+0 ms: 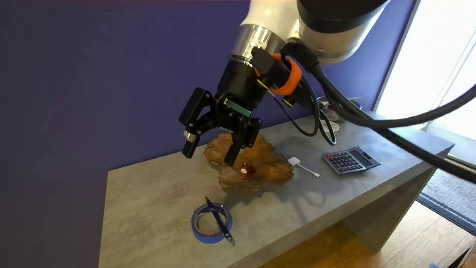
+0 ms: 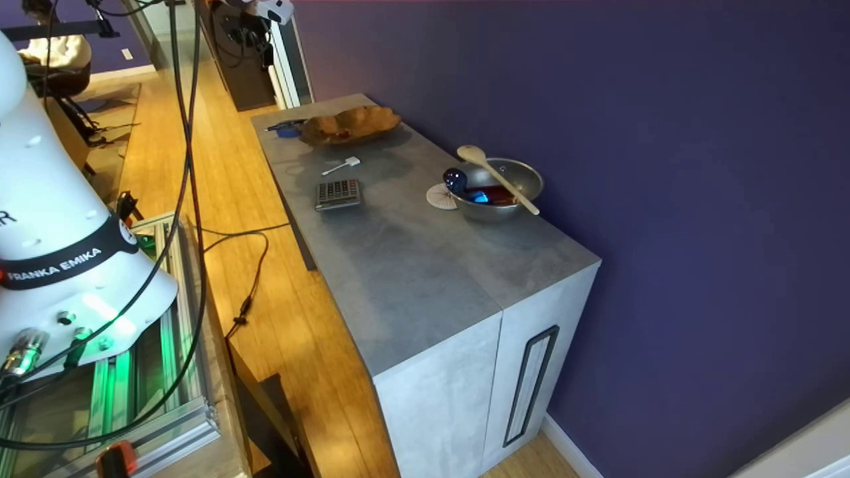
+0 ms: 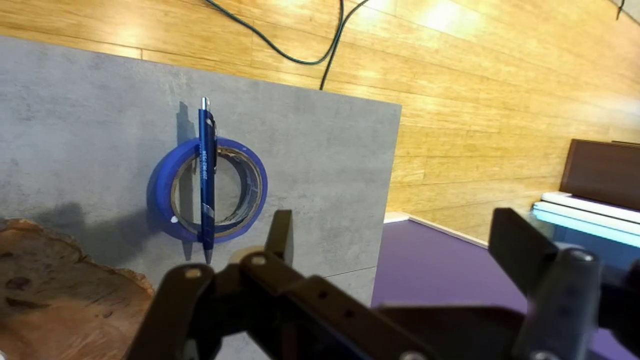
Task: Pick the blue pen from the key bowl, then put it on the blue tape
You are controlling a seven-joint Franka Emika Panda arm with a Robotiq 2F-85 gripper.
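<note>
A purple wall is met by one long edge of the table; the opposite long edge is bordered by a wooden floor, across which the base of the robot arm is mounted; in an exterior view the arm is held out above the table. The key bowl, a brown wooden dish with an irregular rim, is placed close to the wall-side edge, toward one short edge; farther along that long edge, well apart, a metal bowl is stood. The pincer is poised above the table, toward the same short edge as the key bowl; its two fingers are spread wide apart, as is also seen in the wrist view, and nothing is gripped between them. Across the rim of the metal bowl a wooden spoon is laid; a calculator is placed nearer the floor-side edge; a pale disc is partly hidden by the metal bowl. The blue tape is laid flat toward the corner where the floor-side edge is joined by that short edge; across its top, over the hole, the blue pen is rested, with both ends carried past the ring; its tip is pointed toward the wall-side edge, its silver end toward the floor-side edge. Between the key bowl and the calculator a white adapter with a short cable is seen; in the key bowl a glossy red thing is contained, too small to be identified.
</note>
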